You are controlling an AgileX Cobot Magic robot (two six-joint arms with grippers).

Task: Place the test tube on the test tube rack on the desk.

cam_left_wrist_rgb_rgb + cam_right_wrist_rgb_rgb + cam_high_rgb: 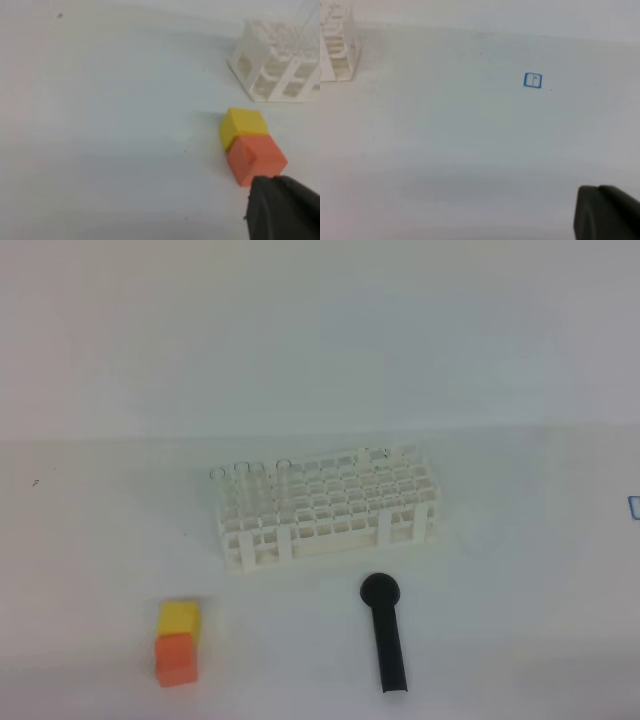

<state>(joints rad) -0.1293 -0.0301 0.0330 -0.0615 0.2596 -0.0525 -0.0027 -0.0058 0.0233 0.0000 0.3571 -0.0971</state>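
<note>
The white worktop (100, 540) stretches well ahead of both sets of jaws. The white test tube rack (325, 508) stands on it, well ahead of the left jaws and off to their right; in the right wrist view only its corner (337, 47) shows, far ahead and to the left of the right jaws. Clear tubes stand upright in the rack's left holes, their rims showing above the lattice; several test tubes (284, 485) can be made out there, though the glass is faint and how many stand there I cannot tell.

The black round-headed tool (385, 632) lies flat just in front of the rack, apart from it, head toward the rack. The orange block (256, 159) sits directly ahead of the left jaws, with the yellow block (241, 126) touching its far side. A small blue square mark (533, 80) lies well ahead of the right jaws.

Only a dark edge of each arm's tip shows, left (282, 210) and right (607, 212); both sets of jaws are closed and hold nothing.
</note>
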